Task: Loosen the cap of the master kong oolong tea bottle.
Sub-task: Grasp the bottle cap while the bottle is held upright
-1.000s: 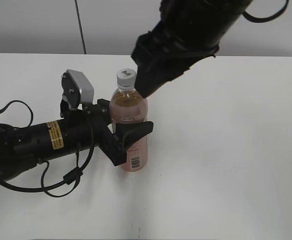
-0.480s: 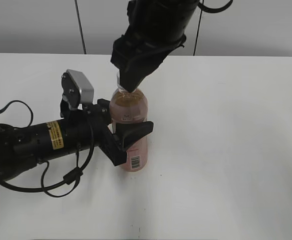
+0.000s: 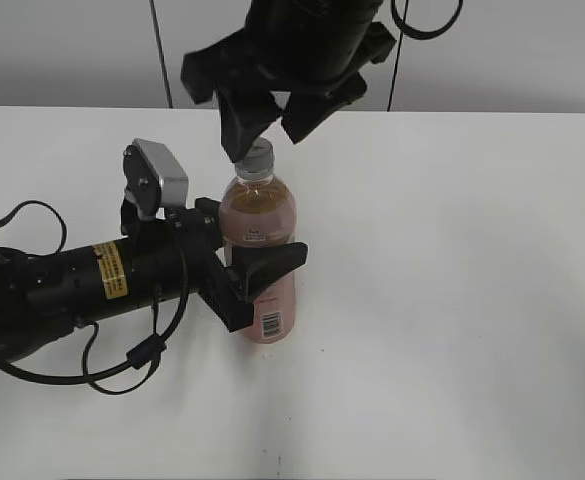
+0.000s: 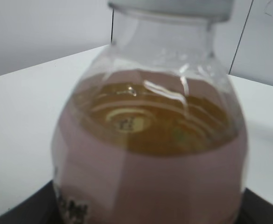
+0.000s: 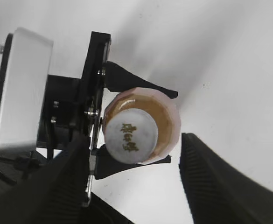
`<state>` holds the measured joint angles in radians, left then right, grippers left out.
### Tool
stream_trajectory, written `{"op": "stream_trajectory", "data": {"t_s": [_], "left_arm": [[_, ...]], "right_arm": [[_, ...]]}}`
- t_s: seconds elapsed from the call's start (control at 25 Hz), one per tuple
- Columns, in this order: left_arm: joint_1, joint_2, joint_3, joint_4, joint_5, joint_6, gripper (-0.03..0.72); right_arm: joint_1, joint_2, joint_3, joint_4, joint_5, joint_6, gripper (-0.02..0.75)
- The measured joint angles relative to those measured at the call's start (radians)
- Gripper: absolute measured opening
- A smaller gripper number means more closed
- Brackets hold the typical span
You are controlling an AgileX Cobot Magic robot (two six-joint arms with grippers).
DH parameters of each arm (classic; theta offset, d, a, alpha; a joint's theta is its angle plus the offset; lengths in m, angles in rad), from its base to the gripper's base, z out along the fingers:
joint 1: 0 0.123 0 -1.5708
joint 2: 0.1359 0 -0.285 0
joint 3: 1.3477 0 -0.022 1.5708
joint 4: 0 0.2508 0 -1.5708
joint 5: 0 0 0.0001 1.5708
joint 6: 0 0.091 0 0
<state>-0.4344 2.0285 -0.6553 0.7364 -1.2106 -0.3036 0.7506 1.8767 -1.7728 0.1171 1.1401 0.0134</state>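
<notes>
Master kong oolong tea bottle [image 3: 260, 250] upright on white counter [image 3: 452, 300], left of centre, pink label toward camera. Left claw [image 3: 255, 272] clamped around bottle's body at label height, reaching in from the left, jaws shut against both sides. Cap [image 3: 254, 155] on the neck, apparently seated. Right claw [image 3: 264, 125] poised directly above, spread wide, gripping nothing; in right wrist view cap [image 5: 130, 136] centred between its two dark fingers [image 5: 206, 172], gaps on either side. Step in hand, by judgement: descend and pinch the cap. Best done by lowering straight down until the pads reach the ribbed edge, closing evenly, then twisting about the bottle's axis. Left grip to hold firm against body rotation. Risk: off-centre closing tilting the bottle.
</notes>
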Motion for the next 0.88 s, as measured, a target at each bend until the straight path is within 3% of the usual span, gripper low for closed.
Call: {"op": "stream_trajectory", "data": {"t_s": [0.32, 0.76, 0.88], "left_arm": [[0.0, 0.0, 0.0, 0.0, 0.0, 0.0, 0.414], [0.0, 0.0, 0.0, 0.0, 0.0, 0.0, 0.414], [0.0, 0.0, 0.0, 0.0, 0.0, 0.0, 0.414]], "right_arm": [[0.0, 0.016, 0.0, 0.0, 0.0, 0.209, 0.461], [0.0, 0.039, -0.001, 0.008, -0.023, 0.257, 0.459], [0.0, 0.039, -0.001, 0.009, -0.03, 0.258, 0.405]]}}
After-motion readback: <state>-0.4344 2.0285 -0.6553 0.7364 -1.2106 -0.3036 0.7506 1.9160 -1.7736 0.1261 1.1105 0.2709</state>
